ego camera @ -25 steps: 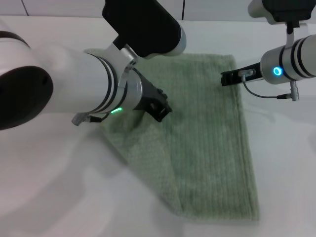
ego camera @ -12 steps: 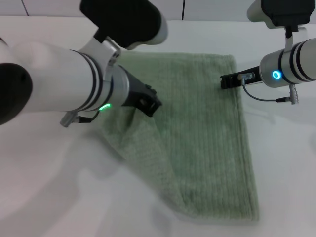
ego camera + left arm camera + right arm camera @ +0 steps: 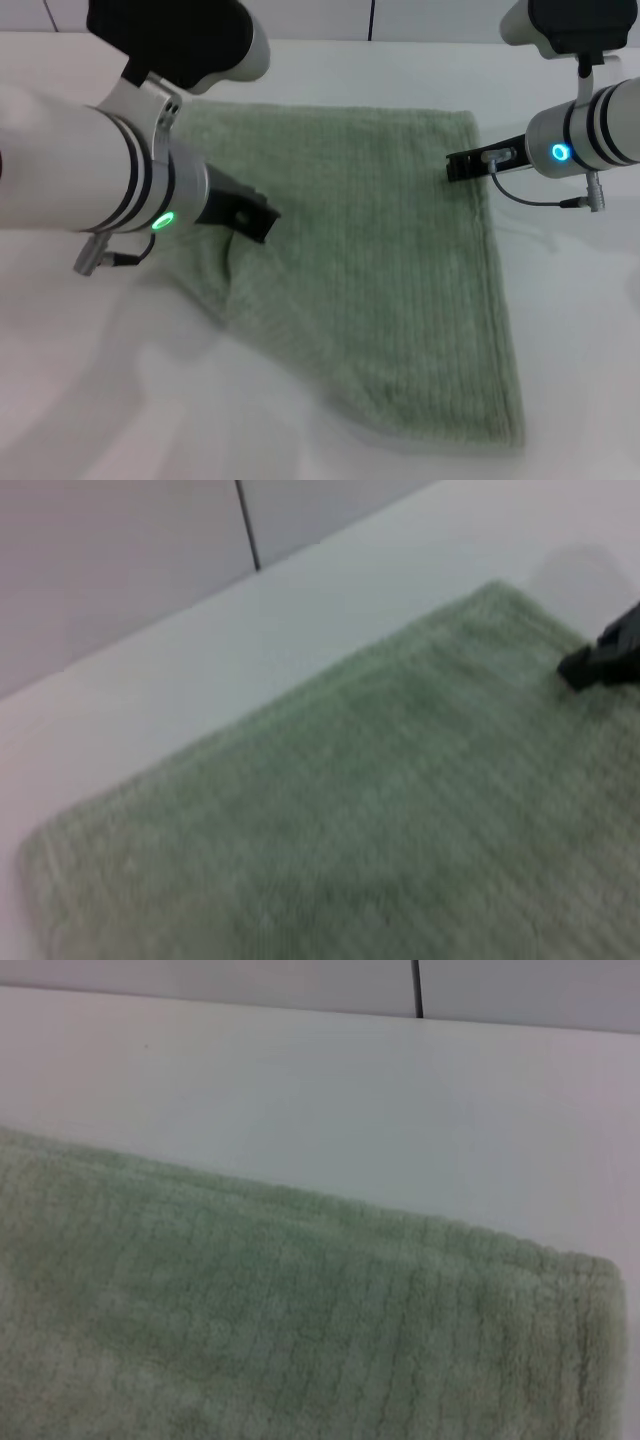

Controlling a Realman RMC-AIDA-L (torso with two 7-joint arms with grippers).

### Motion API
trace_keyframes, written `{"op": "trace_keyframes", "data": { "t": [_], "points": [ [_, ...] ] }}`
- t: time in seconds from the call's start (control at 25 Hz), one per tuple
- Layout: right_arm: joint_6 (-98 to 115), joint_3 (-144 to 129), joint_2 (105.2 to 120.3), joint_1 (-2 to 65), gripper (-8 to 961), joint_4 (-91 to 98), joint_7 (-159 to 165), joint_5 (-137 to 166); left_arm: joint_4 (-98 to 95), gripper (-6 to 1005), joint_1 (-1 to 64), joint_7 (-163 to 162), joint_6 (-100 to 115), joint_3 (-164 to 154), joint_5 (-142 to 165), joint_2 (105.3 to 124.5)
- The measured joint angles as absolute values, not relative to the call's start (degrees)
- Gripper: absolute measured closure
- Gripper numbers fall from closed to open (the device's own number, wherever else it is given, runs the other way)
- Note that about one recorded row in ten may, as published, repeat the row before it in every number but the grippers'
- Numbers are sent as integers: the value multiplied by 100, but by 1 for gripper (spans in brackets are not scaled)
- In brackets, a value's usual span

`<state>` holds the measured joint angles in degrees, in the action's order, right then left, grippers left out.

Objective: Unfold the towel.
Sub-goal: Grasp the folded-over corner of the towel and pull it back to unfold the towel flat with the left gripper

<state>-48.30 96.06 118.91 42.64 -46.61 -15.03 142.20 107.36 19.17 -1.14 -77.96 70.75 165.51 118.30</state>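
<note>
The sage-green towel (image 3: 400, 260) lies on the white table, spread wide at the far side and narrowing toward the near right corner. My left gripper (image 3: 262, 222) is at its left part, shut on a raised fold of the cloth that hangs from it down to the table. My right gripper (image 3: 452, 166) is shut and rests low on the towel's right edge near the far right corner; its tip also shows in the left wrist view (image 3: 590, 665). The towel fills the lower right of the left wrist view (image 3: 380, 810). The right wrist view shows its flat hemmed corner (image 3: 250, 1320).
The white table (image 3: 580, 330) surrounds the towel on all sides. A wall with a dark seam (image 3: 416, 988) stands behind the table's far edge. My left arm's bulky forearm (image 3: 70, 170) covers the towel's far left part.
My left gripper has moved to the left with the cloth in it, drawing the folded layer open so the towel lies wider. My right gripper has stayed in place.
</note>
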Motion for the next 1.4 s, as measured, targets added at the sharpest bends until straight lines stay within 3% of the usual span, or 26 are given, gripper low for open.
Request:
{"op": "trace_keyframes", "data": {
  "t": [0.8, 1.0, 1.4],
  "points": [
    [-4840, 9632, 11882, 4260, 922, -4676, -1575, 14246, 10469, 921, 1999, -386, -8951, 7345, 16559, 11805],
    [-4843, 9636, 11882, 4269, 921, -4672, -1606, 14237, 10419, 857, 2025, -380, -8974, 7202, 16560, 11803],
    [-4916, 9626, 11883, 4213, 919, -4872, -1626, 14231, 10431, 539, 2090, -178, -8745, 7225, 16562, 11802]
  ]
}}
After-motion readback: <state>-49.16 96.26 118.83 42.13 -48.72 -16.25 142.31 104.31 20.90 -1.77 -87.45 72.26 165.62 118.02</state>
